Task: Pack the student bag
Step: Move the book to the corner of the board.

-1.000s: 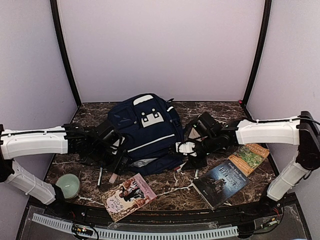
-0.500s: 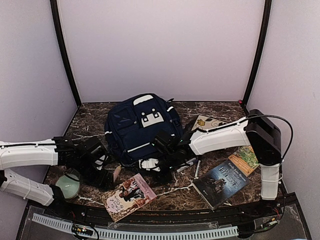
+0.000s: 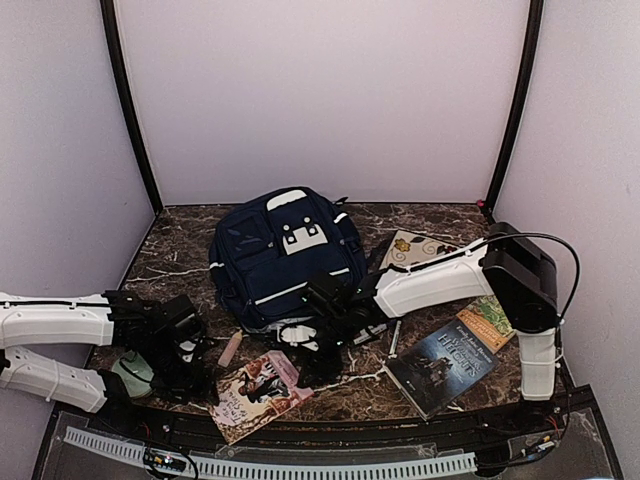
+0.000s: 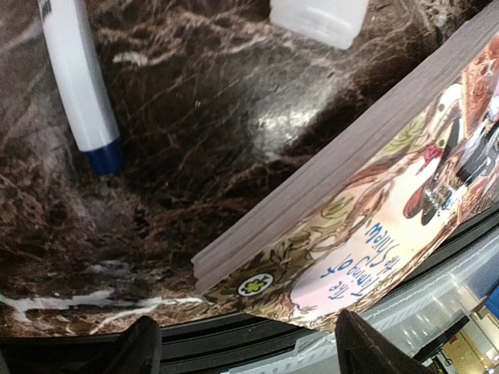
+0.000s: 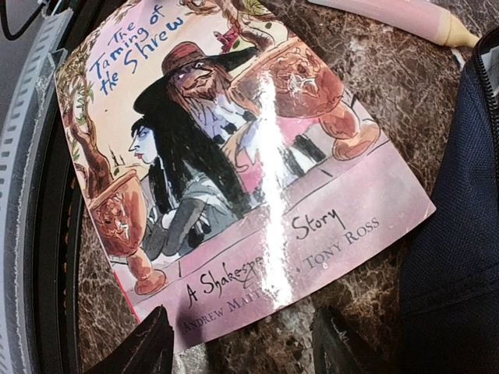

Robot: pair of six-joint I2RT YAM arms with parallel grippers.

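The student bag (image 3: pixel 285 250), a navy backpack with white trim, lies at the table's middle; its fabric shows at the right edge of the right wrist view (image 5: pixel 460 257). A pink picture book (image 3: pixel 258 392) lies in front of it near the table edge. My left gripper (image 3: pixel 192 368) hovers open at the book's left corner (image 4: pixel 374 195), with its fingertips (image 4: pixel 144 351) spread and nothing held. My right gripper (image 3: pixel 318 362) hangs open over the book's cover (image 5: pixel 242 171), just off the bag's front, and its fingers (image 5: pixel 136 351) are empty.
A pink tube (image 3: pixel 230 348) and a white marker with a blue band (image 4: pixel 74 86) lie by the book. A green bowl (image 3: pixel 130 372) sits near left. A dark book (image 3: pixel 440 365), a green-orange book (image 3: pixel 495 318), a pen (image 3: pixel 393 338) and a patterned book (image 3: pixel 415 247) lie to the right.
Both arms have left the bag's sides. The left gripper drew back toward the near edge beside the pink book. The right gripper swung left and down over the book.
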